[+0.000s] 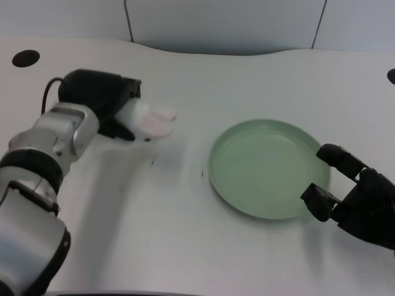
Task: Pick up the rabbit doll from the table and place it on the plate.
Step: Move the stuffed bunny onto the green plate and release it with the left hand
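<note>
The rabbit doll (150, 119), white with pink ears, is held in my left hand (108, 98) at the left of the table, its ears pointing right toward the plate. My black fingers wrap around its body, so only the head and ears show. It seems lifted just above the tabletop, with a faint shadow beneath. The pale green plate (269, 168) lies right of centre with nothing on it, well apart from the doll.
My right hand (355, 197) rests at the plate's right rim with fingers apart. Dark round holes sit in the table at the far left (25, 58) and far right edge (391, 76). The table's back edge meets a grey wall.
</note>
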{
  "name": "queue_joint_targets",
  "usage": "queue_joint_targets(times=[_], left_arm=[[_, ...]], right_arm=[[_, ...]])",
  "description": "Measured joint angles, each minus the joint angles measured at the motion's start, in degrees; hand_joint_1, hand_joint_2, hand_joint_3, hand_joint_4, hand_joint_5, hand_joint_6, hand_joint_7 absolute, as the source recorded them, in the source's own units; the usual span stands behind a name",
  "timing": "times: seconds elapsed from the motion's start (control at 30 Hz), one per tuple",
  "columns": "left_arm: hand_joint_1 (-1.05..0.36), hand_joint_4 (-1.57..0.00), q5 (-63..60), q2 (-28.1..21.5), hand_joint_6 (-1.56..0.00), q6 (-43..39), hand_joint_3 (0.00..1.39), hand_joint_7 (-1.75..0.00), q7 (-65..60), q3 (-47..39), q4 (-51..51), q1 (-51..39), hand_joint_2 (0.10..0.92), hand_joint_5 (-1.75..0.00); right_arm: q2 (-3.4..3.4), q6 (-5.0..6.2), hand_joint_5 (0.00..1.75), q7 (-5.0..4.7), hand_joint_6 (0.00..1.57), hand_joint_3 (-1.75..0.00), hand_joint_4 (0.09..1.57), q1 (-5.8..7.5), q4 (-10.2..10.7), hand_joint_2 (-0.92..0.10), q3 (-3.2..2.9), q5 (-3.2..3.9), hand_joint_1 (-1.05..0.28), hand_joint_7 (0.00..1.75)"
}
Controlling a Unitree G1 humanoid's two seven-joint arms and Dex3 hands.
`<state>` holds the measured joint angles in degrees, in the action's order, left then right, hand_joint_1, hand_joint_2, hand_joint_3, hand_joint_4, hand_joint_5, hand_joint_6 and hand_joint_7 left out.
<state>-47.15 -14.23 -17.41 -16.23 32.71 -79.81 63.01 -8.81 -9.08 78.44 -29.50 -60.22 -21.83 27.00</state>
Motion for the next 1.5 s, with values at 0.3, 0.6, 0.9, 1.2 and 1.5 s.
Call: queue_joint_targets(times=[0.3, 0.6, 0.9, 1.2, 1.5], left_arm=[[-0.6, -0.73, 0.8, -1.0, -0.53, -3.3, 0.17, -1.72, -1.3, -1.8, 0.3, 6.7, 0.921, -1.74], [-0.64, -0.76, 3.3, 5.7, -0.53, -9.9, 0.16, -1.75, -1.5, -3.7, 0.8, 8.0, 0.921, -1.75], [-0.66, -0.8, 1.8, 15.5, -0.58, -11.0, 0.17, -1.75, -2.0, -0.8, 0.9, 6.9, 0.921, -1.75], [-0.65, -0.81, 0.8, 19.8, -0.58, -9.5, 0.17, -1.75, -1.2, 1.9, 0.8, 4.3, 0.921, -1.75], [-0.8, -0.25, 1.0, 22.0, -0.35, -4.7, 0.49, -0.53, 5.3, 2.3, 0.5, 2.1, 0.921, -0.75]], right_arm=[[-0.01, -0.83, 1.75, -0.5, 0.54, -0.35, 0.53, -0.01, 0.0, -0.92, 0.17, -0.01, -0.73, 1.24], [0.4, 0.5, 1.75, -0.54, 0.54, -0.33, 0.54, -0.01, 0.0, -0.92, 0.29, -0.01, -0.74, 1.26], [1.07, 0.3, 1.75, -1.25, 0.53, -0.28, 0.53, 0.06, 0.8, -0.92, 0.29, 0.06, -0.74, 1.24], [1.29, -0.24, 1.75, -1.25, 0.54, -0.27, 0.52, 0.5, 2.3, -0.92, 0.33, 1.08, -0.75, 1.22], [1.43, -0.19, 1.75, -1.26, 0.57, -0.26, 0.53, 0.59, 2.3, -0.92, 0.36, 1.27, -0.74, 1.2]])
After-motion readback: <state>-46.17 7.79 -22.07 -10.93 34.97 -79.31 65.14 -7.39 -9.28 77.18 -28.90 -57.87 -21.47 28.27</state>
